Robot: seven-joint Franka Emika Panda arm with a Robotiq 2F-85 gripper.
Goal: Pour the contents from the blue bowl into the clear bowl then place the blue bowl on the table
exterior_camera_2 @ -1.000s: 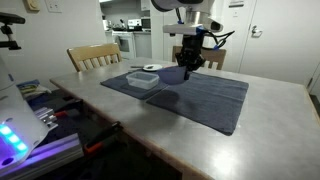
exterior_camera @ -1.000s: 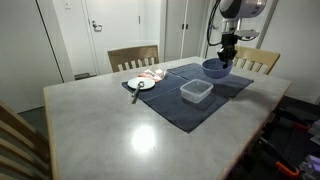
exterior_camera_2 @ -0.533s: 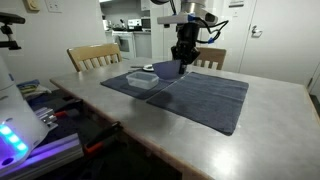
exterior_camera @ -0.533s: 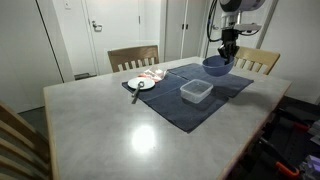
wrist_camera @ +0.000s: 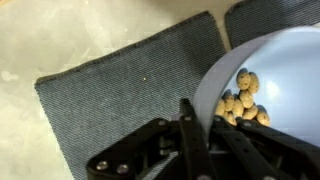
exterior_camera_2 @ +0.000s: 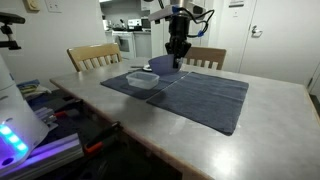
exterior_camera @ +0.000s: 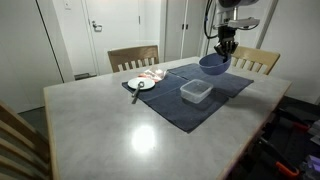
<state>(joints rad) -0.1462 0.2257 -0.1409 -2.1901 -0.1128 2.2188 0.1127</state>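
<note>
The blue bowl [exterior_camera: 213, 65] hangs in the air above the dark cloth, and my gripper [exterior_camera: 226, 47] is shut on its rim from above. In the wrist view the bowl [wrist_camera: 275, 65] holds a heap of small tan nuts [wrist_camera: 243, 99], with the rim pinched between my gripper's [wrist_camera: 200, 125] jaws. The clear bowl [exterior_camera: 196, 91] sits on the cloth, lower than the blue bowl and a little to one side of it. From the opposite side, the blue bowl [exterior_camera_2: 164, 65] hangs just beside and above the clear bowl [exterior_camera_2: 142, 79]. The table [exterior_camera: 110, 125] is pale grey.
A dark blue cloth [exterior_camera: 175, 105] covers part of the table. A white plate [exterior_camera: 141, 84] with a utensil lies at the cloth's edge, with a pinkish item behind it. Wooden chairs [exterior_camera: 133, 57] stand at the far side. Equipment [exterior_camera_2: 40, 125] lies beside the table.
My gripper has risen with the blue bowl in it and carried it a little toward the clear bowl. The grip on the rim is unchanged.
</note>
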